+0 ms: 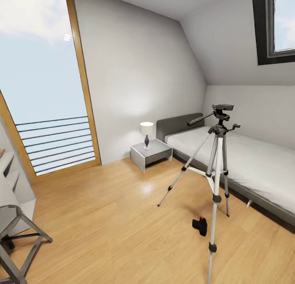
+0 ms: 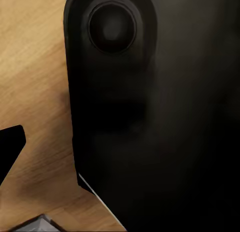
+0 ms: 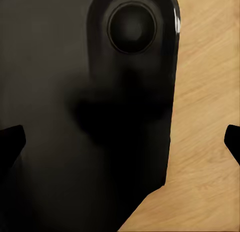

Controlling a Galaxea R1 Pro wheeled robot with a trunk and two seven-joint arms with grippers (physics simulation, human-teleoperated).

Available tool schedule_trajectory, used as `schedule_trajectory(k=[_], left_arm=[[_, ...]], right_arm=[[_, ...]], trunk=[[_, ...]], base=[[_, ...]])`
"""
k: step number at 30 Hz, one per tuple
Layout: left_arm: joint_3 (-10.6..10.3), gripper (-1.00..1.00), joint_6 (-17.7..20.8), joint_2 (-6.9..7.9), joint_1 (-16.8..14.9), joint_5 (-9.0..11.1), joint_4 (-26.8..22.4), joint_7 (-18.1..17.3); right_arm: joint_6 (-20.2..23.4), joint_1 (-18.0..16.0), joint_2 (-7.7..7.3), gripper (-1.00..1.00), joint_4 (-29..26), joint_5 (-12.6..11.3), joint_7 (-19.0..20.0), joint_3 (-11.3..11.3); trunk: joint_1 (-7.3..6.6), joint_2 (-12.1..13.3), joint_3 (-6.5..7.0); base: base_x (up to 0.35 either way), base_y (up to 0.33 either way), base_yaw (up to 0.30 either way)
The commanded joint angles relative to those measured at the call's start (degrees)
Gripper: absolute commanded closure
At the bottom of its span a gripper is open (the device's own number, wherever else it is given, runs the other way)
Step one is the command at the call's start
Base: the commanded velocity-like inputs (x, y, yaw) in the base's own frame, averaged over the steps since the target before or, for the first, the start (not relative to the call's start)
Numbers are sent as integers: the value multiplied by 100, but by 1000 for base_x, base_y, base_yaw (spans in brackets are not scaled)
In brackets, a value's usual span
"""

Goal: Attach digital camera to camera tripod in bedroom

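Head view first: attic bedroom, white walls, sloped ceiling with a skylight (image 1: 282, 24) at upper right; light wood floor (image 1: 106, 218) underfoot; tall glazed door (image 1: 43, 83) with a wooden frame and grey rails at left; grey-framed white bed (image 1: 246, 161) along the right wall; grey nightstand (image 1: 150, 154) just beside its headboard, small lamp (image 1: 146, 133) standing on top; camera tripod (image 1: 216, 169) upright on the floor in front of the bed, three silver legs spread, dark grey head bare on top, black pan handle jutting left; digital camera (image 1: 200, 226) lying on the floor between the tripod's legs, close to the nearest leg, red button showing on top, not mounted; grey metal stool (image 1: 16, 239) at lower left.

Left wrist view: large dark robot body (image 2: 160, 122) close to the lens, round recess near one end; wood floor beside it; one black fingertip (image 2: 10, 147) of the left gripper poking in at the edge; other finger unseen, so spread or closed — cannot tell.

Right wrist view: same dark body (image 3: 100, 117) with its round recess, floor alongside; right gripper (image 3: 120, 142) with black fingertips at opposite edges, well apart, nothing between them but the dark body behind.
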Motion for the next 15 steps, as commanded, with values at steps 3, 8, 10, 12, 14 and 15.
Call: schedule_trajectory(k=[3, 8, 10, 12, 14, 15], left_arm=[[97, -100, -53, -98, 8, 62, -98, -18], [145, -100, -108, -173, 4, 142, -212, -18], [165, -100, -145, -197, 6, 206, -244, -18], [183, -100, -182, -217, 4, 271, -266, -18], [193, -100, -200, -227, 4, 335, -278, -18], [196, -100, -207, -230, 2, 367, -282, -18]], right_arm=[[-35, -10, -28, -100, 9, 22, -9, 35], [-35, -3, -37, -100, 9, 28, -9, 35], [-35, -2, -43, -100, 9, 31, -9, 35], [-35, -2, -48, -100, 9, 33, -9, 35], [-35, -1, -49, -100, 9, 34, -9, 35], [-35, -1, -47, -100, 9, 35, -9, 35]], trunk=[[0, -1, -3], [0, -1, -3], [0, -1, -3], [0, -1, -3], [0, -1, -3], [0, -1, -3]], base=[[0, 0, 0], [0, 0, 0], [0, 0, 0], [0, 0, 0], [0, 0, 0], [0, 0, 0]])
